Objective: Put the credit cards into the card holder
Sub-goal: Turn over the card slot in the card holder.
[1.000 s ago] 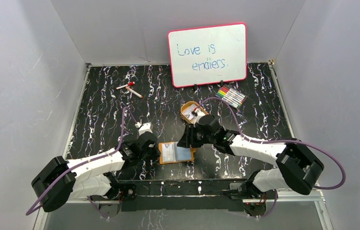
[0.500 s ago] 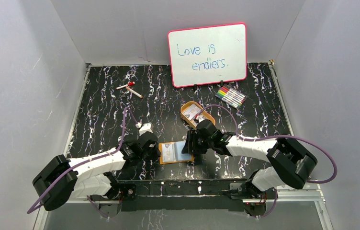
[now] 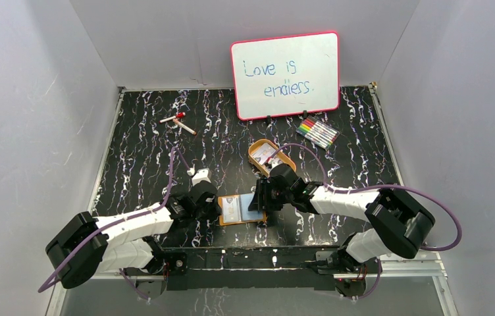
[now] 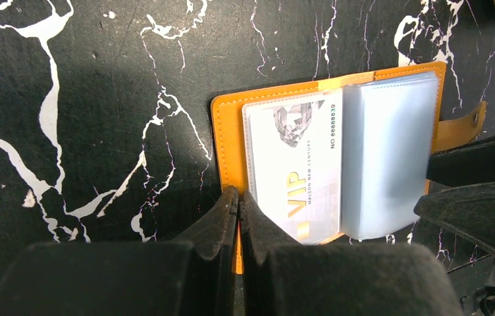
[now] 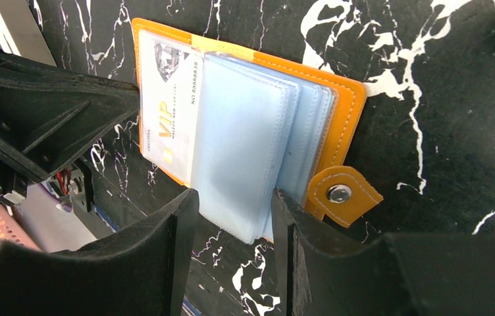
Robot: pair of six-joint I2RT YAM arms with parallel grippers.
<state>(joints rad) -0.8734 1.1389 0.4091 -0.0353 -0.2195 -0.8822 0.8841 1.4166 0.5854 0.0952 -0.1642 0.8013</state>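
Left hand (image 4: 238, 197), pressed together, touches the left edge of the open card holder (image 4: 226, 131); right hand (image 5: 233, 195), spread, straddles the blue pockets (image 5: 238, 131).

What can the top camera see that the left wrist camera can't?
Only the top view: the whiteboard and the markers.
Only the left wrist view: the VIP lettering on the card, and the shut left pincer at the edge of the wallet.
Both: the open wallet lying on the black table.
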